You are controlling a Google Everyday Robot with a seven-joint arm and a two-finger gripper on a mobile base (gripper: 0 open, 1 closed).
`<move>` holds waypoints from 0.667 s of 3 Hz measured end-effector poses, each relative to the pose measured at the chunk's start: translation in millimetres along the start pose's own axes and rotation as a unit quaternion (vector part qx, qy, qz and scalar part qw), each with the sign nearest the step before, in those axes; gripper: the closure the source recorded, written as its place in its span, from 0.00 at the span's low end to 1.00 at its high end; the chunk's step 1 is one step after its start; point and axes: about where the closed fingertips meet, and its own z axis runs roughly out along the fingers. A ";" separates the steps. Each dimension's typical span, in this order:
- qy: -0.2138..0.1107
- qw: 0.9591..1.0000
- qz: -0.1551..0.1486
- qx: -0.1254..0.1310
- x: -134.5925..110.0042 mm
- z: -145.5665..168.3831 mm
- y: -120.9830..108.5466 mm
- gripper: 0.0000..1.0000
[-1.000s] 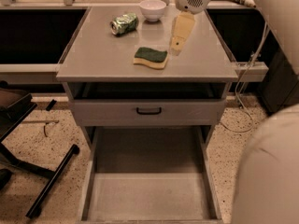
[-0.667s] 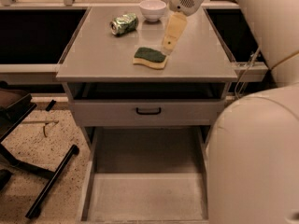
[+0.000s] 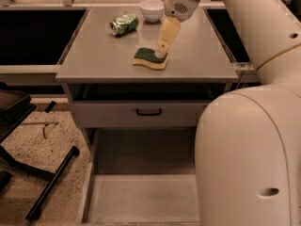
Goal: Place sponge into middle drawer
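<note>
The sponge, dark green on top with a pale yellow body, lies flat on the grey cabinet top, near the middle. My gripper reaches down from the upper right, and its pale yellow tip is at the sponge's right end, well above it. The middle drawer is a wide grey box with a flat floor. It stands pulled out low in front of the cabinet with nothing in it.
A crushed green can and a white bowl sit at the back of the cabinet top. A grey drawer front with a black handle is just under the top. A black chair base is at the left. My white body fills the right.
My gripper has moved left and down, from above the top's right side to well above the sponge's right end. The sponge, can and bowl have not moved.
</note>
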 end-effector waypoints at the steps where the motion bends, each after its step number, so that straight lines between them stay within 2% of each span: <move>1: -0.005 1.000 0.010 0.008 2.8 6.6 -4.2 0.00; 2: -0.031 0.999 0.019 0.024 -1.5 25.1 -16.8 0.00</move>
